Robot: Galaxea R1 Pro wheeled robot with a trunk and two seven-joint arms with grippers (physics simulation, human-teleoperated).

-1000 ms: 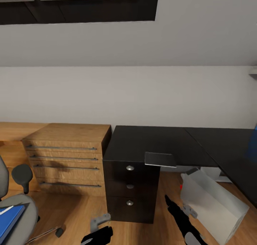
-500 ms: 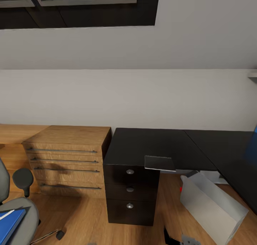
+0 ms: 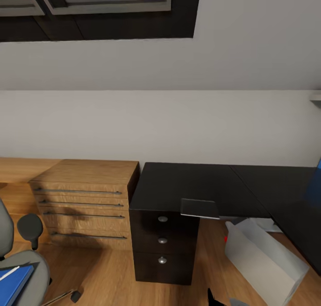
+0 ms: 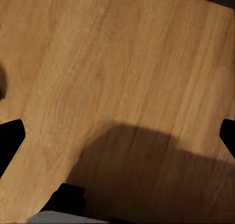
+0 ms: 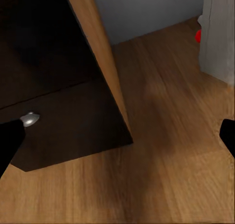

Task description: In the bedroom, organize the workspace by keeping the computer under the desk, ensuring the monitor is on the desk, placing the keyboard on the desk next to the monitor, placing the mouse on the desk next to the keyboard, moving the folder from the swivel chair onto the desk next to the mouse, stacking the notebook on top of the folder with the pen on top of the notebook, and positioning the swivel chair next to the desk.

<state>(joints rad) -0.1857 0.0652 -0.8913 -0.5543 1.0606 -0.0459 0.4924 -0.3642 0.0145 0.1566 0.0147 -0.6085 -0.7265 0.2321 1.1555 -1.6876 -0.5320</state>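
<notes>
1. Attic bedroom: sloping white-grey walls [image 3: 178,65] are seen across the upper half of the head view, with a dark-framed skylight [image 3: 98,7] at the upper left and a wood plank floor [image 3: 107,274] along the bottom.
2. Long black L-shaped desk [image 3: 178,183]: placed at centre and right of the head view, with a stack of black drawers with round silver knobs [image 3: 162,241] beneath its left end. One silver knob [image 5: 30,119] is shown at the left of the right wrist view.
3. Wooden drawer chest with long metal handles [image 3: 84,203]: set directly left of the desk, touching or nearly so.
4. Light grey computer tower with a red spot [image 3: 263,259]: found on the floor at lower right, tilted, partly under the desk top.
5. Grey padded swivel chair with a black rounded armrest [image 3: 26,257]: cut by the lower left edge, well apart from the desk.
6. Bright blue flat folder [image 3: 11,283]: laid on the chair seat.
7. Thin black-covered notebook [image 3: 199,208]: laid on the desk's front edge, overhanging it.
8. Thin white pen [image 3: 8,273]: laid across the folder.
9. Left gripper [image 4: 117,136]: black fingertips are seen at both side edges of the left wrist view, spread wide over bare floor.
10. Right gripper [image 5: 117,140]: fingertips likewise set wide apart, nothing between them.
</notes>
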